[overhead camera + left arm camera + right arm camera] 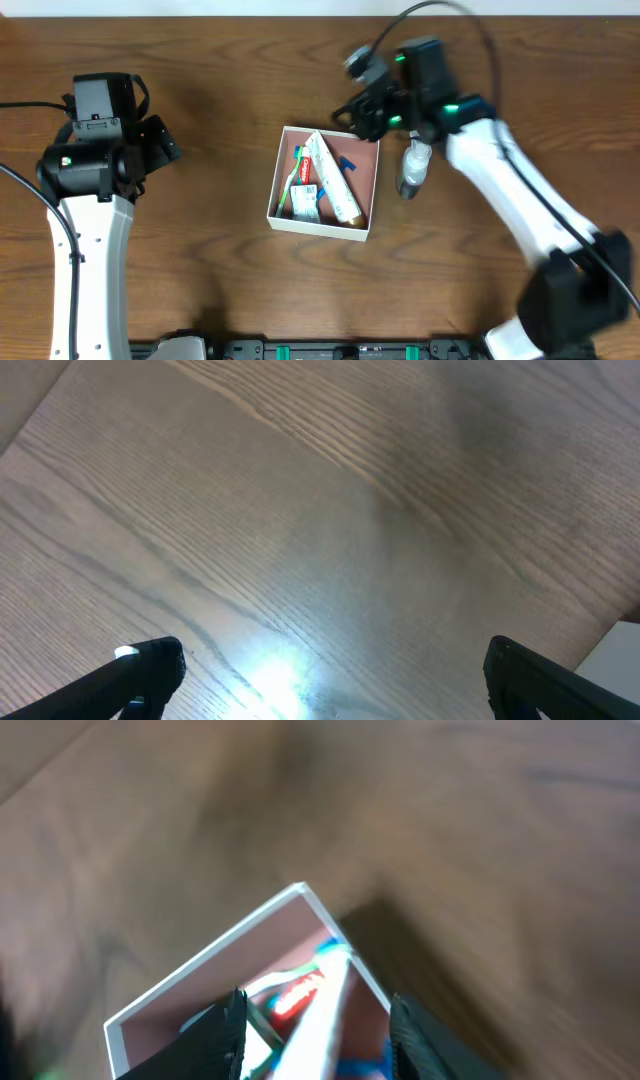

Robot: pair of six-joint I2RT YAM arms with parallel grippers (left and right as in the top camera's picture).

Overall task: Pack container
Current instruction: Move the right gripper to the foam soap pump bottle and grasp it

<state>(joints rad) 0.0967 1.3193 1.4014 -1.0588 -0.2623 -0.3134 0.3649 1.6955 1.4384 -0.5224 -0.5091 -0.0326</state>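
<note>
Right gripper point(352, 117) hovers at the far corner of the container point(318, 228), which sits mid-table holding a toothpaste tube point(333, 180) and smaller toiletries; a small bottle point(414, 168) lies just outside its right wall, probably next to pack. Left gripper point(335, 680) gapes wide over the table point(330, 510). Blurred right-wrist view: jaws seem parted, gripping nothing, so reaching across to that bottle comes next.

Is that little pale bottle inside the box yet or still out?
Out: the bottle lies on the table beside the container, outside its white wall.
</note>
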